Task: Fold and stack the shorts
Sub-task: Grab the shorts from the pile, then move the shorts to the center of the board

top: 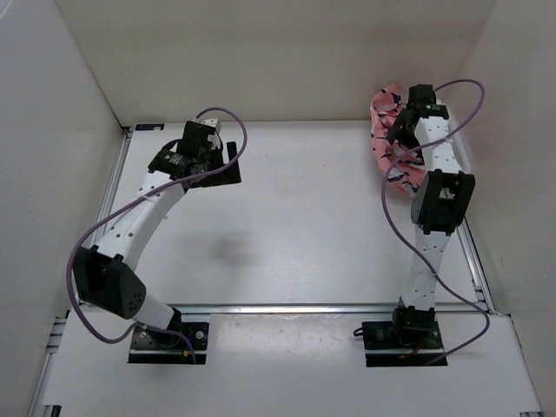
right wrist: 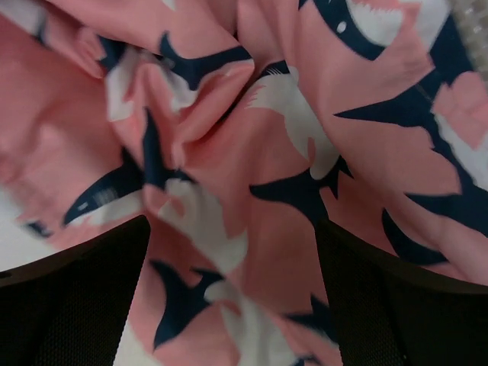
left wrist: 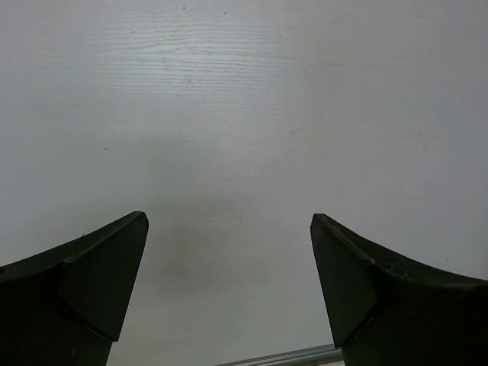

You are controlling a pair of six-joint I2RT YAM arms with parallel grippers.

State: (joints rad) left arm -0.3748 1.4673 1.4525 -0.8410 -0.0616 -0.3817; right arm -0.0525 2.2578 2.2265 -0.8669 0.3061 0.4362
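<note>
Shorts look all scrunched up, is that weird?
Yes. The shorts lie bunched in a wrinkled heap at the far right corner of the table, not spread flat. The right gripper hovers open over the creases.

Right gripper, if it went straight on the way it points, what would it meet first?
The shorts: crumpled cloth fills the view ahead of the open right gripper, probably close; depth unclear.

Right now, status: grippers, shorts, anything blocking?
Left gripper open, empty, over table. Right gripper open above the shorts, no grip seen. Shorts crumpled, far right corner, unfolded. No obstruction visible.
</note>
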